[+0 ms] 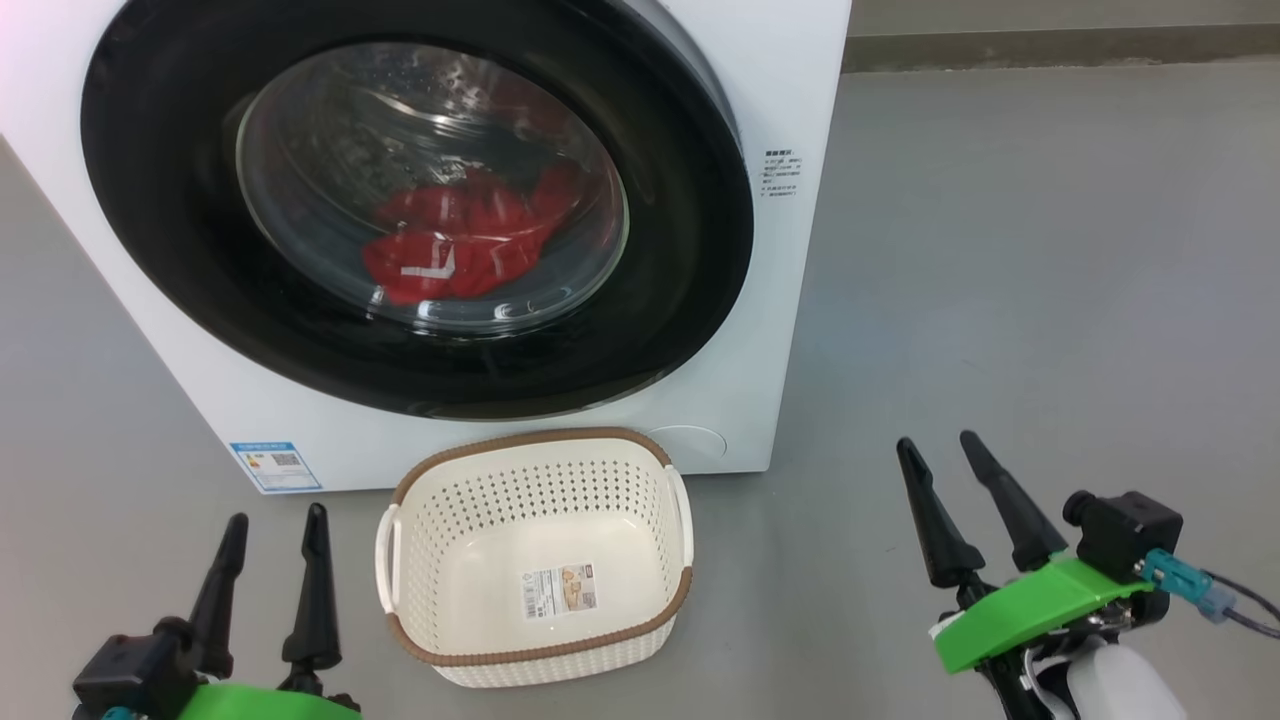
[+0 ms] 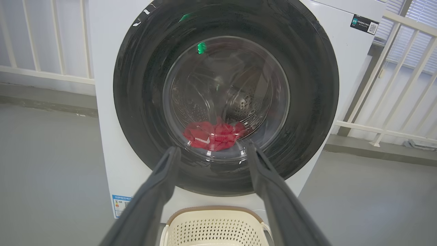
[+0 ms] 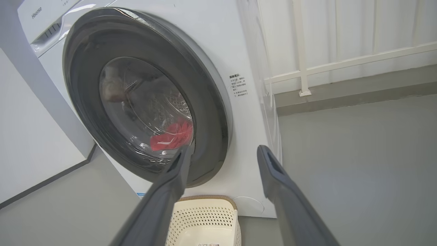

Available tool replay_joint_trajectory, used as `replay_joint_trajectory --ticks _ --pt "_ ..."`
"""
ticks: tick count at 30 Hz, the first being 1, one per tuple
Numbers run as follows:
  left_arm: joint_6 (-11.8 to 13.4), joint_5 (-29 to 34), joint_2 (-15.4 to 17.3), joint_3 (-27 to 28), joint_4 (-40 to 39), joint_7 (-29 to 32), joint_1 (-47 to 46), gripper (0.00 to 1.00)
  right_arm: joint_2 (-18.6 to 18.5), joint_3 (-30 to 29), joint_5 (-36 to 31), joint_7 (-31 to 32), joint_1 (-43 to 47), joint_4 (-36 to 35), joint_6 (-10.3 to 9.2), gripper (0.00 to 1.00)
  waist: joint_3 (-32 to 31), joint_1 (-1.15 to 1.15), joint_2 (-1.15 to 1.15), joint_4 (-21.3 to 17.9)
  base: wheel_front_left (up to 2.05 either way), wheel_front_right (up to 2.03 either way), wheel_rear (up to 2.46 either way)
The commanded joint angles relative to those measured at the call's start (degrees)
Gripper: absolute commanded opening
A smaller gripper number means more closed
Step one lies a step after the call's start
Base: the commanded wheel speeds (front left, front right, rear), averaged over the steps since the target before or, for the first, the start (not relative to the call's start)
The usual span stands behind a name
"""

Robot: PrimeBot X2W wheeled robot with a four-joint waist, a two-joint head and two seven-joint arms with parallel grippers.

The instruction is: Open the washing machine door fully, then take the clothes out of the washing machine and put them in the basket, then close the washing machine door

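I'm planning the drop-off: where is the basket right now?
Head view, lower centre: the basket stands on the floor right before the washing machine, below its door.

1 washing machine; 1 door; 1 red garment; 1 basket; 4 fingers.

Light is soft and even; the smooth grey floor around my right gripper shows only faint shadows. Ahead of my left gripper, the glossy black round door carries pale glare streaks and green reflections. My dark fingers look soft-edged and stretched; white railing bars bow toward the frame edges.
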Motion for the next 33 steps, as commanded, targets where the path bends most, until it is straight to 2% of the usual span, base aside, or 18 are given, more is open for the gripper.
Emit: replay_joint_trajectory --ticks 1,15,33 --pt "0.3 2.1 1.0 1.4 -2.1 -1.0 -2.6 1.0 -0.4 1.5 -2.3 -1.0 -3.0 -1.5 0.08 1.0 0.0 0.0 0.0 0.0 0.0 0.0 0.0" --pt "0.3 12.5 1.1 1.4 -3.5 -3.5 -2.8 1.0 -0.8 2.8 -12.0 -3.5 -4.2 -1.6 0.09 1.0 0.1 0.0 0.0 0.3 0.0 0.0 0.0" --pt "0.3 12.9 1.1 1.8 -3.4 -3.7 -2.8 1.0 -0.4 1.9 -13.6 -3.7 -4.1 -1.6 0.09 1.0 0.5 0.0 0.0 0.0 0.0 0.0 0.0"
